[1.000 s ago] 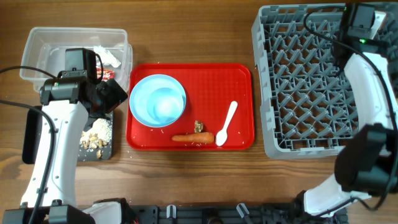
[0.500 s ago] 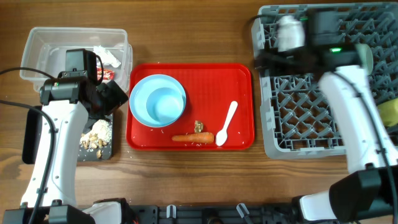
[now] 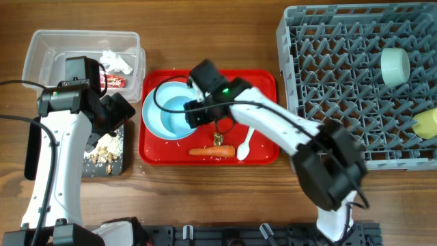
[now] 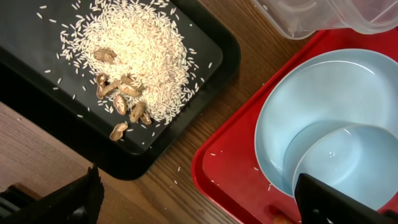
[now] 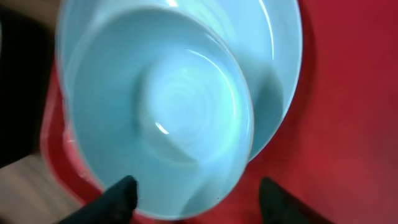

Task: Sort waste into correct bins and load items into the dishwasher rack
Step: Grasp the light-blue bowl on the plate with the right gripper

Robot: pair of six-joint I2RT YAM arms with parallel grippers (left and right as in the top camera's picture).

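A light blue bowl (image 3: 172,117) sits in a light blue plate (image 3: 151,109) on the red tray (image 3: 263,96). My right gripper (image 3: 196,113) is open just above the bowl's near rim; in the right wrist view its fingers (image 5: 202,202) straddle the edge of the bowl (image 5: 161,106) over the plate (image 5: 283,62). My left gripper (image 3: 117,109) is open and empty over the gap between the black tray (image 3: 116,168) and the red tray; its fingers (image 4: 199,208) frame that gap. A carrot (image 3: 212,152), a food scrap (image 3: 218,139) and a white spoon (image 3: 247,142) lie on the red tray.
The clear tub (image 3: 48,51) holds the tissue (image 3: 117,61) and wrapper (image 3: 113,80). The black tray (image 4: 37,93) holds rice and scraps (image 4: 134,56). The grey rack (image 3: 328,82) holds a pale green bowl (image 3: 395,65) and a yellow cup (image 3: 427,121).
My right arm has swung from the rack leftward across the table to the blue bowl on the red tray. The left arm has shifted only slightly.
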